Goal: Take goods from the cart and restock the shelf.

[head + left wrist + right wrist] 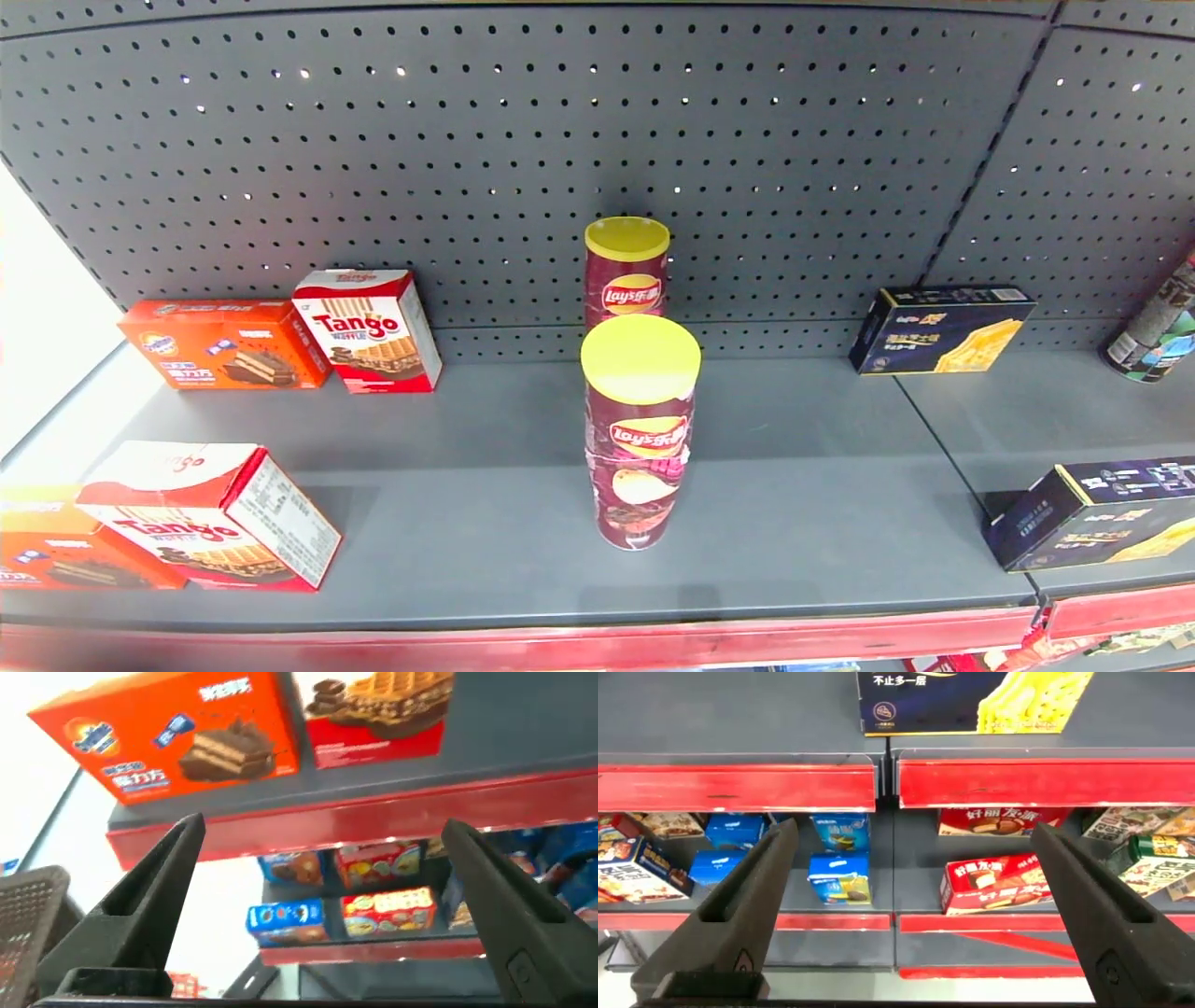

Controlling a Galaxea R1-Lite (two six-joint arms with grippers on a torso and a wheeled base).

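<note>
Two maroon chip cans with yellow lids stand upright on the grey shelf (803, 485), one near the front (639, 431) and one behind it (625, 271) by the pegboard. Red wafer boxes (369, 329) and orange cake boxes (222, 343) sit at the left, dark blue boxes (938, 329) at the right. My left gripper (322, 835) is open and empty below the shelf's front edge, under an orange box (173, 733). My right gripper (910, 835) is open and empty, facing the red shelf edge (738, 786) beneath a dark blue box (971, 700).
A red wafer box (219, 515) and an orange box (56, 546) sit at the front left, a dark blue box (1092, 511) at the front right. Lower shelves hold blue and red snack boxes (839, 873). A dark basket (28, 919) shows beside the left gripper.
</note>
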